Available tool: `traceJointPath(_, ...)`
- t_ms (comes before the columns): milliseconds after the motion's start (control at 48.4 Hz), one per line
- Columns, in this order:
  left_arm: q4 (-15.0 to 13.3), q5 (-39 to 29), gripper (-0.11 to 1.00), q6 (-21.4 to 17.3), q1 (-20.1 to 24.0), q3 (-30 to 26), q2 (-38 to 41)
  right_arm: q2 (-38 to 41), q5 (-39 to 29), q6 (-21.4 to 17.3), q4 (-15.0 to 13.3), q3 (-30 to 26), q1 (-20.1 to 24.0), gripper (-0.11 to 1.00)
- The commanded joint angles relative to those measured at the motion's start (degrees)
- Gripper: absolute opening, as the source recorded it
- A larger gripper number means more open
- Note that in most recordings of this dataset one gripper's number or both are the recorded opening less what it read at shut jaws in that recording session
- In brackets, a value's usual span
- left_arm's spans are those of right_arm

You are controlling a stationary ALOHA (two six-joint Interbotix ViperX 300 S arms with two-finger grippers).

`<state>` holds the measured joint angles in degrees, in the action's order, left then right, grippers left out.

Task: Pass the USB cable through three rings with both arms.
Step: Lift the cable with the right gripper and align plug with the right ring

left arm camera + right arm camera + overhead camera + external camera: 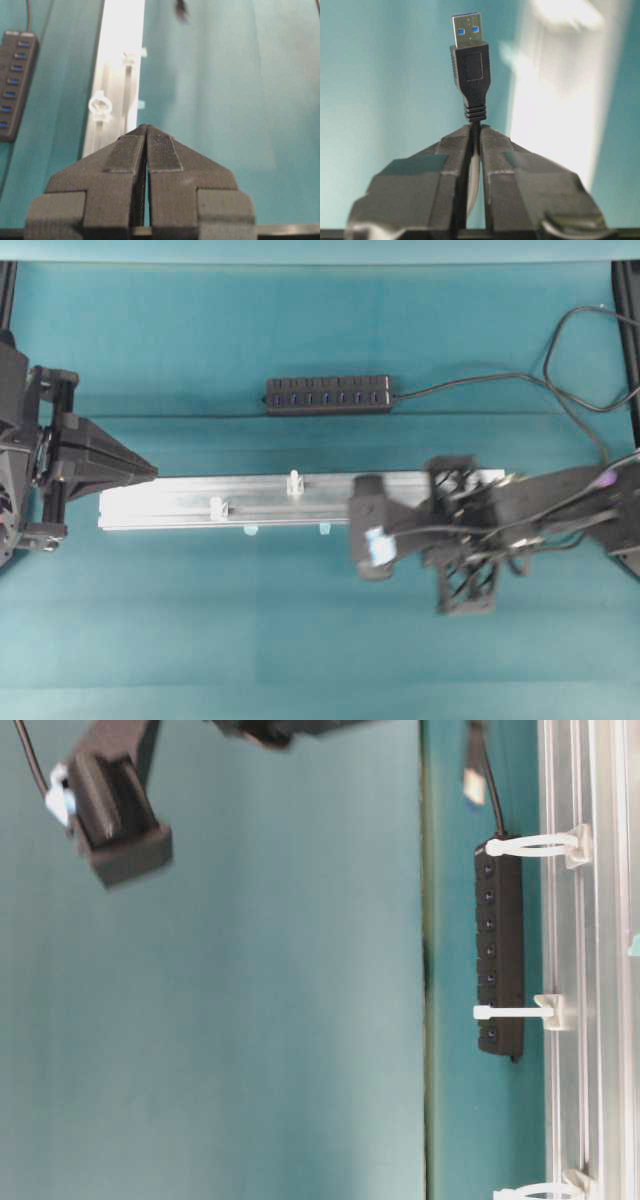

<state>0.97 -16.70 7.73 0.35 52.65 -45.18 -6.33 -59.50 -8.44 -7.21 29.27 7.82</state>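
Note:
The USB cable's plug (470, 65) stands straight out past the tip of my right gripper (476, 127), which is shut on the cord just behind it. In the overhead view the right arm (520, 510) reaches over the right part of the silver rail (180, 502). Two rings (295, 481) (217, 507) stand on the rail left of it; a third is hidden there. The table-level view shows all three rings (530, 845) (510, 1012) (535, 1190). My left gripper (150, 472) is shut and empty at the rail's left end, a ring (100, 106) just ahead of it.
A black multi-port hub (328, 395) lies behind the rail. Its cord (470, 385) runs right, loops near the table's right edge and comes back along the right arm. Small pale-blue tabs (250, 530) sit at the rail's front edge.

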Motion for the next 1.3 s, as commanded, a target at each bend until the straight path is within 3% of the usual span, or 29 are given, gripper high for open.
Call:
traceJointPath(0, 0.18, 1.14, 0.03, 0.0, 0.0, -1.32, 0.0, -2.9, -3.16, 0.88, -1.76, 0.88, -1.14, -0.09)
traceJointPath(207, 0.09, 3.43, 0.03, -0.09, 0.0, -2.02, 0.0, -4.04, -1.49, 0.53, -3.34, 4.48, -3.78, -0.09)
traceJointPath(517, 0.18, 3.6, 0.03, 0.0, 0.0, -2.02, 0.18, -2.46, 8.53, 0.35, -3.52, 9.76, -4.92, -0.09)
traceJointPath(1282, 0.18, 3.6, 0.03, -0.09, -1.49, -2.64, 0.35, 4.83, 20.04, 0.88, -3.52, 7.12, -7.47, -0.09)
